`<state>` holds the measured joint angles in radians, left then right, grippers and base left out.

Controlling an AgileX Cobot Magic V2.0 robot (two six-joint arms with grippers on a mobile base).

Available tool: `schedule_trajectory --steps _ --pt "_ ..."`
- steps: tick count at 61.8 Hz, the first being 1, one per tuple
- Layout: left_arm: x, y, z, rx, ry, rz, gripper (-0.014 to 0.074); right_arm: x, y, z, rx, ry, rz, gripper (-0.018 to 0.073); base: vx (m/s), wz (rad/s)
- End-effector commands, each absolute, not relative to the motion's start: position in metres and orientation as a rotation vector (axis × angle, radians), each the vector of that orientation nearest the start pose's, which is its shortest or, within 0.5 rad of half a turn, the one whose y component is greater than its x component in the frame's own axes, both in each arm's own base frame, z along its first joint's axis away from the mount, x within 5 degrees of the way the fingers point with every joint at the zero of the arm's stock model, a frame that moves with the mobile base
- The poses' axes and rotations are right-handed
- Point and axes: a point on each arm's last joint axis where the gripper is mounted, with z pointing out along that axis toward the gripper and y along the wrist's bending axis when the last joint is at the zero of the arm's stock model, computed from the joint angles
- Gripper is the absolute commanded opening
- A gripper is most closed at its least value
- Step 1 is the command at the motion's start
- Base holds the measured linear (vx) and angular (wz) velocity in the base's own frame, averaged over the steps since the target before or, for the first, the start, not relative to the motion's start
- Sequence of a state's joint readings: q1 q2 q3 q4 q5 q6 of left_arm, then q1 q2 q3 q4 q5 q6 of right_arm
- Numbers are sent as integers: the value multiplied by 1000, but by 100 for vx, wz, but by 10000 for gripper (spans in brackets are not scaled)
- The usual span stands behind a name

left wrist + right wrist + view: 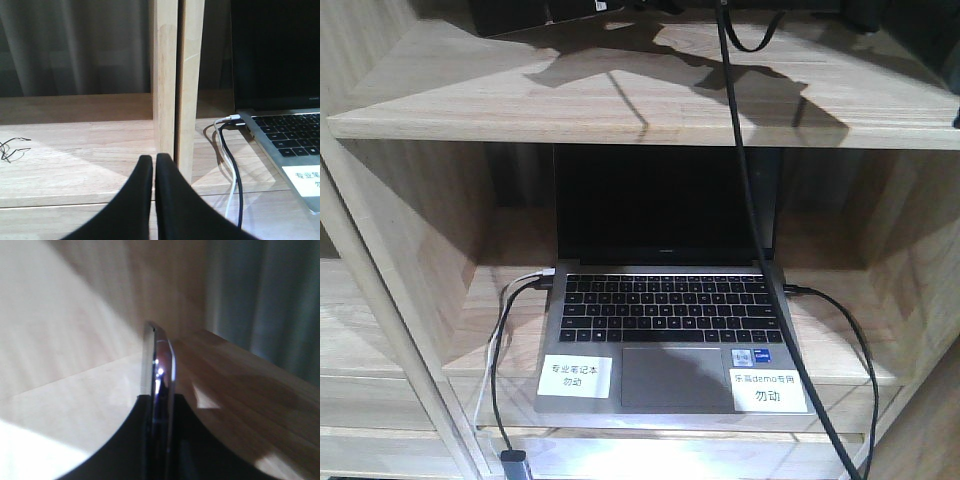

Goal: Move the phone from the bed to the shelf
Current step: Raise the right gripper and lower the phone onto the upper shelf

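The phone [159, 365] shows edge-on in the right wrist view, a thin dark slab with a shiny metal rim, standing upright. My right gripper [157, 397] is shut on it, one black finger on each flat side, just above a pale wooden plank of the shelf [235, 385]. In the left wrist view my left gripper [153, 159] is shut with nothing in it, its tips close in front of a shelf upright [165, 75]. The front view shows the shelf [620, 110] but neither gripper clearly. The bed is out of view.
An open grey laptop [670, 340] with white stickers fills the lower shelf bay, also seen in the left wrist view as the laptop [280, 75]. A black cable [740, 150] hangs across it; black and white cables [232, 165] trail from its left side. Thin wire [12, 149] lies at far left.
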<state>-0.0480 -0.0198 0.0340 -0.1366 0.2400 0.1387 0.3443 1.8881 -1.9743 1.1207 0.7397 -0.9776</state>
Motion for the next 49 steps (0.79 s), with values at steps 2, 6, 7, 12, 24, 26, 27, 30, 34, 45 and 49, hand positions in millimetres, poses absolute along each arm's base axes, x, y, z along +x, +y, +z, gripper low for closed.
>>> schedule_trajectory --steps 2,6,7,12,24,26,27,30,34,45,49 --pt "56 -5 187 54 1659 -66 1 387 195 455 -711 1562 836 -1 0 0" --pt "56 -5 187 54 1659 -66 1 390 196 450 -710 1573 838 0 0 0" --pt "56 -5 187 54 1659 -66 1 391 197 449 -710 1576 838 1 0 0" --pt "56 -5 187 54 1659 -66 1 394 198 445 -709 1586 840 7 0 0" --pt "56 -5 187 54 1659 -66 1 395 198 443 -707 1588 840 46 0 0" --pt "56 -5 187 54 1659 -66 1 395 198 443 -707 1588 840 59 0 0" --pt "56 -5 187 54 1659 -66 1 395 198 443 -707 1588 840 66 0 0" --pt "56 -5 187 54 1659 -66 1 395 198 443 -708 1589 840 99 0 0" --pt "56 -5 187 54 1659 -66 1 395 198 443 -708 1589 840 149 0 0" --pt "56 -5 187 54 1659 -66 1 395 198 443 -708 1589 840 392 0 0" --pt "56 -5 187 54 1659 -66 1 395 198 444 -706 1588 840 477 0 0"
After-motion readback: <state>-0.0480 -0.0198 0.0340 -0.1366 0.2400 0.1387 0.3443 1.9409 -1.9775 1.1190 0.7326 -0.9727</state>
